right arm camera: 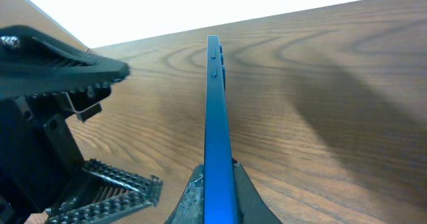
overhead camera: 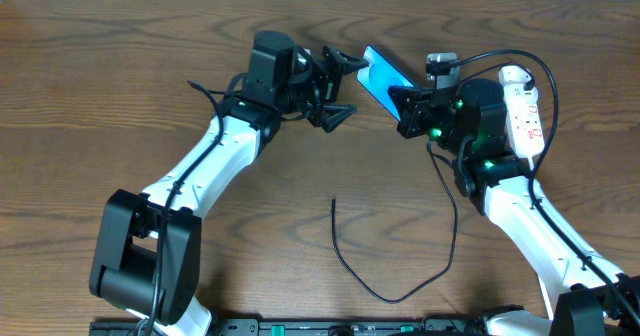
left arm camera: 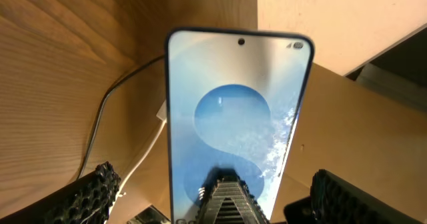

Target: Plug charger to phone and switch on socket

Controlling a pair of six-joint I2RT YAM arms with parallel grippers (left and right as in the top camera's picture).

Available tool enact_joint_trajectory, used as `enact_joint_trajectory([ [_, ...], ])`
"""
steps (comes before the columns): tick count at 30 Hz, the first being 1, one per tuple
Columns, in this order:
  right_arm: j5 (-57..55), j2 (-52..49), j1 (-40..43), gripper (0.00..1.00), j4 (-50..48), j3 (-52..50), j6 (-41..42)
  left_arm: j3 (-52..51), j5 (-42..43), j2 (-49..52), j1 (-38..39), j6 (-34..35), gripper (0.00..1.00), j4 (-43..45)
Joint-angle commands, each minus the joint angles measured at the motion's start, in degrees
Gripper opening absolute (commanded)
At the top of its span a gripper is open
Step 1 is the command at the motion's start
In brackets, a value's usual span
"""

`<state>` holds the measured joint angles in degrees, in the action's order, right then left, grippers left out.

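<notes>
Left fingers [overhead camera: 336, 114] spread wide, empty, just left of phone [overhead camera: 383, 76]. Charger [overhead camera: 345, 261] loose on surface [overhead camera: 120, 96], robot side of phone, tip unplugged. Phone held on edge, pinched by closed right fingers [overhead camera: 412, 102]. Socket [overhead camera: 524, 111] right of phone, untouched. Judgement: plugging and switching both remain.

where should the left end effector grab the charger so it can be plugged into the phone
Just behind the free end of the charger, coming straight down with the open left end effector. That end lies flat and straight on the table, clear of both arms, while the rest curves away in a loop.
</notes>
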<state>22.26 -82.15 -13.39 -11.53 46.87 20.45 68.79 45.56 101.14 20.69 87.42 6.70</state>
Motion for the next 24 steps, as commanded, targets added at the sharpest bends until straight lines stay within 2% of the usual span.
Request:
enact_joint_trajectory([
  [1,0.6,-0.3,1.0,0.01,-0.8,1.0,4.3,0.0,3.0,-1.7,-1.4,-0.1,0.93,0.3],
  [6,2.7,-0.3,1.1,0.01,-2.5,1.0,11.4,0.0,6.9,-1.7,-3.3,-0.3,0.93,4.7],
  [11,3.5,-0.3,1.1,0.01,-5.2,1.0,24.2,0.0,11.5,-1.7,-5.4,-1.6,0.93,12.3],
  [13,4.0,-0.3,1.1,0.01,-5.9,1.0,30.0,0.0,11.9,-1.7,-6.0,-1.6,0.93,12.5],
  [24,3.8,-0.2,1.1,0.01,-9.5,1.0,45.6,0.0,12.1,-1.7,-7.4,-1.6,0.93,12.5],
])
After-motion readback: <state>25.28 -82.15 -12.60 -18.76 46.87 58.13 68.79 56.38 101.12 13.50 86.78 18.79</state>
